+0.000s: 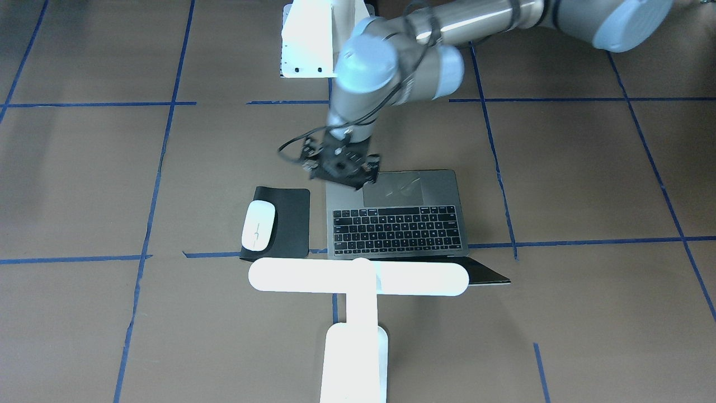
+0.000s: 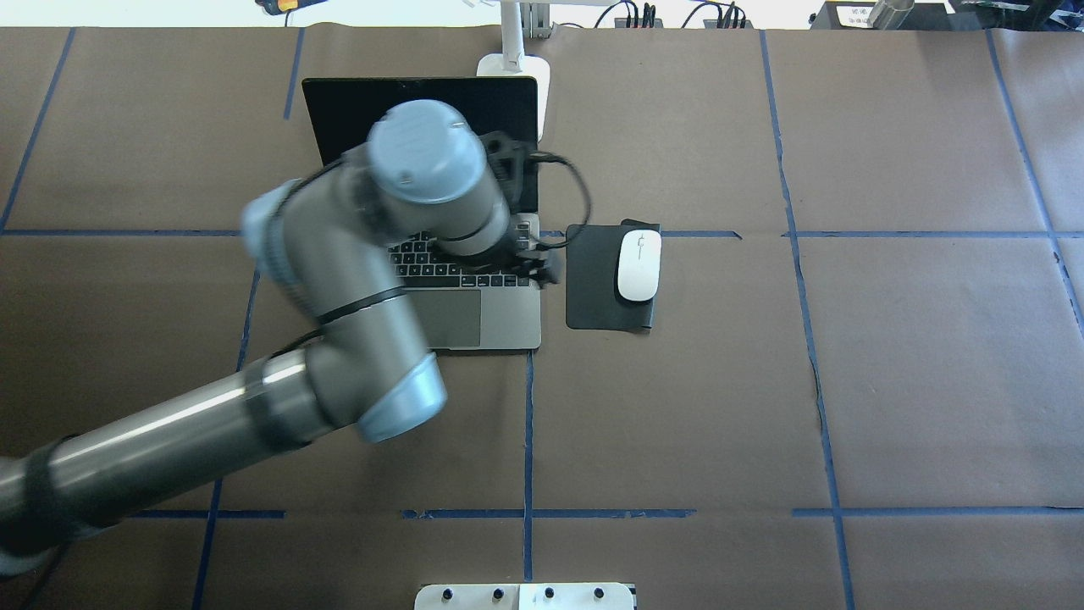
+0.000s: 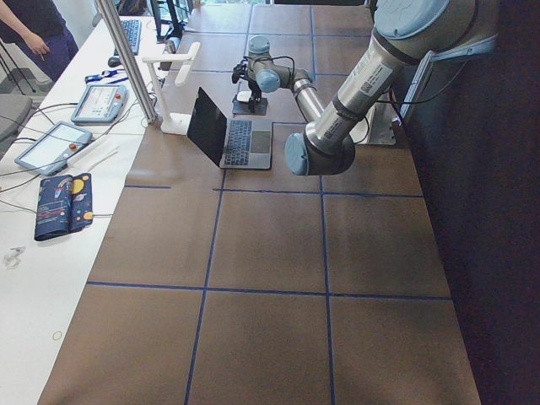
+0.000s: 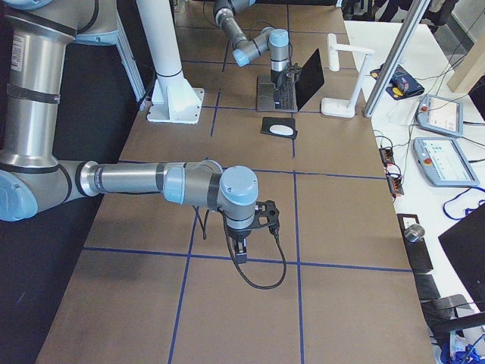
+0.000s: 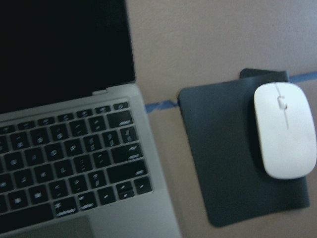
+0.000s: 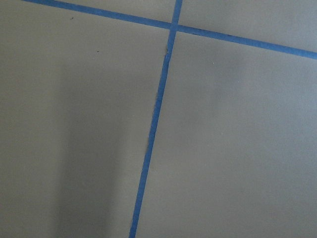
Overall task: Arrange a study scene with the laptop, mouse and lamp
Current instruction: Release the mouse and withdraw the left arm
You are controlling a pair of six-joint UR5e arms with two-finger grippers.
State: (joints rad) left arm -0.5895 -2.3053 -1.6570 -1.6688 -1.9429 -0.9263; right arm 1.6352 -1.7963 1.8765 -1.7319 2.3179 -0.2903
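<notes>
The laptop (image 2: 500, 326) stands open on the table, screen dark; it also shows in the front view (image 1: 397, 224) and the left wrist view (image 5: 74, 163). The white mouse (image 2: 638, 265) lies on a black mouse pad (image 2: 593, 292) to the laptop's right, also in the left wrist view (image 5: 285, 136). The white T-shaped lamp (image 1: 358, 277) stands behind the laptop's screen. My left gripper (image 2: 533, 267) hovers over the laptop's right edge; it is open and empty. My right gripper (image 4: 239, 254) hangs low over bare table far from these; I cannot tell its state.
The white arm pedestal (image 1: 305, 39) stands at the robot's side of the table. A side bench beyond the lamp holds teach pendants (image 4: 436, 114) and cables. Blue tape lines (image 6: 153, 129) grid the brown table top. A person (image 3: 34, 34) stands by the bench.
</notes>
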